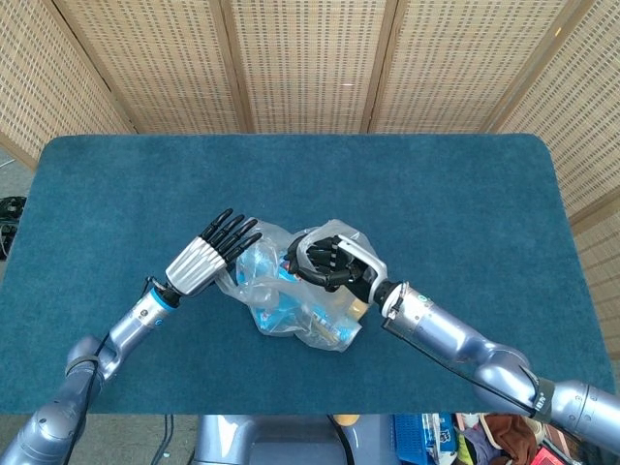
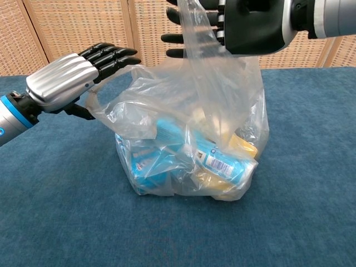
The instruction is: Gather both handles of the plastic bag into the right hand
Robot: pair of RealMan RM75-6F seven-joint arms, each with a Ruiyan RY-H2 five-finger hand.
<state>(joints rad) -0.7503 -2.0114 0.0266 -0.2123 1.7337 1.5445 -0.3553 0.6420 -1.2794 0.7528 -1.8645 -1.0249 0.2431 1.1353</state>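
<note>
A clear plastic bag (image 2: 189,150) of blue and yellow packets stands mid-table, also visible as the bag (image 1: 300,310) in the head view. My right hand (image 2: 247,25) is above it and holds one handle (image 2: 194,33) pulled up taut; from the head camera, the right hand (image 1: 329,262) has its fingers curled around the film. The other handle (image 2: 93,103) droops as a loose loop on the bag's left side. My left hand (image 2: 69,79) is open, its fingers stretched over that loop and its thumb below it; the left hand (image 1: 211,252) sits at the bag's left edge.
The bag stands on a blue cloth-covered table (image 1: 436,194). A woven wicker screen (image 1: 310,58) closes off the far side. Boxes and clutter (image 1: 426,441) lie below the near table edge.
</note>
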